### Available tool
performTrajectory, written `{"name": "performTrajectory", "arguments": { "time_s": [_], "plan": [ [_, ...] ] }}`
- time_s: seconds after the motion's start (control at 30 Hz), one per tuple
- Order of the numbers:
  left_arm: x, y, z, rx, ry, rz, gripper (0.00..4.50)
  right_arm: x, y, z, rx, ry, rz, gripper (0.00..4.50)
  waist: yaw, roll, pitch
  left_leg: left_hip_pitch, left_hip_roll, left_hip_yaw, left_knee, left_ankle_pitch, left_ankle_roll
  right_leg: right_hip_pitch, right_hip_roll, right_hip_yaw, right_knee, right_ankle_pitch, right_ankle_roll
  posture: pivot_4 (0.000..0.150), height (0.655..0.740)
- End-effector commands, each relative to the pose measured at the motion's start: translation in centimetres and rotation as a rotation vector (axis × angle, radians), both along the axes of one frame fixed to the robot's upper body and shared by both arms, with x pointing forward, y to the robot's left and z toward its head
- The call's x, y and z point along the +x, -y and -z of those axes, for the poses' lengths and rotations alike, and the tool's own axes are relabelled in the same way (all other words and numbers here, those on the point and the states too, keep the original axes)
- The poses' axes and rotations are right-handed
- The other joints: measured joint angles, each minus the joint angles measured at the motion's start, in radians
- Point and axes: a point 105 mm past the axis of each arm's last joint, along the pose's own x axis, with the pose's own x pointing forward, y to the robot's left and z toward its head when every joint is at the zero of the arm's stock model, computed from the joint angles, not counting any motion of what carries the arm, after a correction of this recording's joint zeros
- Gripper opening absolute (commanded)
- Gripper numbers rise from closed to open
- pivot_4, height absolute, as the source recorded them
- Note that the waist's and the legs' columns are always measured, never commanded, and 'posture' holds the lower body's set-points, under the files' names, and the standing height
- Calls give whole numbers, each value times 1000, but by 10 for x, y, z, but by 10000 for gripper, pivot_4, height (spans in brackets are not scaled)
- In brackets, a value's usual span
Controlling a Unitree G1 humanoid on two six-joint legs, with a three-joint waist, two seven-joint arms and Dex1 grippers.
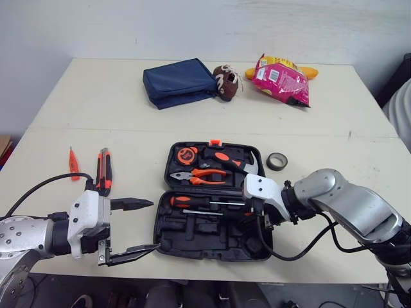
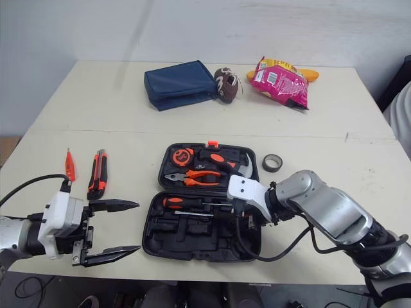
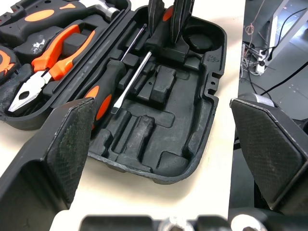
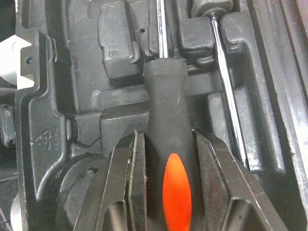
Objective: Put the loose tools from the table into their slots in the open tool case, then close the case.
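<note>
Loose at 9 to 10 o'clock of the tool case (image 1: 160, 237) lie an orange tester pen (image 1: 74, 162) and a utility knife (image 1: 104, 170), side by side and well apart from the case. The left gripper (image 1: 155, 224) hovers at 8 o'clock of the case, jaws wide apart and empty. The right gripper (image 4: 166, 135) is inside the case's near half, jaws clamped on the black-and-orange handle of a screwdriver (image 4: 166, 91), whose shaft lies along a moulded slot. A tape roll (image 1: 277, 161) lies at 2 o'clock, near the far half.

Judgement: the slot-seating step is in hand. The next move calls for pressing the handle home, releasing it and lifting clear. Three loose items remain, and the case is not yet closed.
</note>
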Motion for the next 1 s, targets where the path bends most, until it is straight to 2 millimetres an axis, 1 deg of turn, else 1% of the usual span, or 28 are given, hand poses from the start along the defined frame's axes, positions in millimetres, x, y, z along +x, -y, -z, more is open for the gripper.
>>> {"name": "performTrajectory", "arguments": {
  "time_s": [0.03, 0.43, 0.6, 1.0],
  "plan": [
    [-2, 5, -6, 2, 36, 21, 45000, 3, 4, 5, -27, -2, 26, 10303, 0, 0, 0, 0, 0, 0, 0, 0, 0, 0, 0, 0, 0, 0, 0, 1500, 7400],
    [-2, 6, -6, 0, 34, 20, 45000, 7, 10, 8, -61, -17, 59, 10303, 1, -1, -1, 0, 0, 0, 0, 0, 0, 0, 0, 0, 0, 0, 0, 1500, 7400],
    [-2, 7, -5, -4, 33, 18, 45000, 10, 10, 5, -53, -25, 67, 10303, 0, -1, -1, 0, 0, 0, 0, 0, 0, 0, 0, 0, 0, 0, 0, 1500, 7400],
    [-2, 9, -4, -5, 34, 17, 45000, 6, 8, 9, -62, -47, 50, 10303, 1, -1, -1, 0, 0, 0, 0, 0, 0, 0, -1, 0, 0, 1, 0, 1500, 7400]
  ]
}}
